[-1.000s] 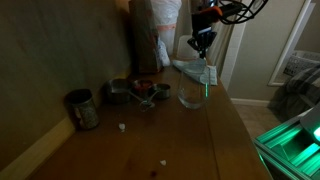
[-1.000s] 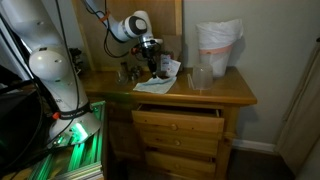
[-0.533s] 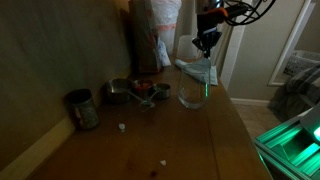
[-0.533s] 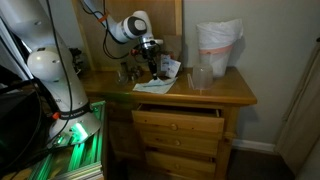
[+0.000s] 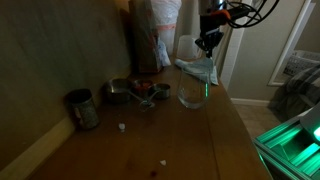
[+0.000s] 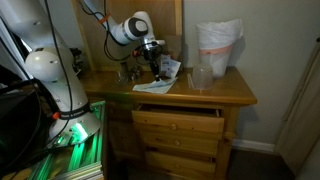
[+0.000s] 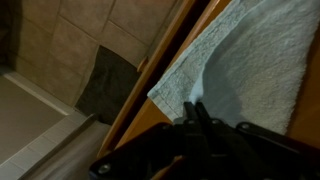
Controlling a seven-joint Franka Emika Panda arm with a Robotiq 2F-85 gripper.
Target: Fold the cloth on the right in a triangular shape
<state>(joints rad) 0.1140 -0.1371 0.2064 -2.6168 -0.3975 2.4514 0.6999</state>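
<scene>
Whitish cloth (image 7: 250,60) runs off-frame; fingers (image 7: 197,118) dark, indistinct.

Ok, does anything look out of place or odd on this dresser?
The top drawer is pulled partly open while the lower drawers are shut. In an exterior view, two small white scraps lie loose on the dresser top. The cloth lies bunched close to the top's edge. Nothing looks spilled or broken.
</scene>
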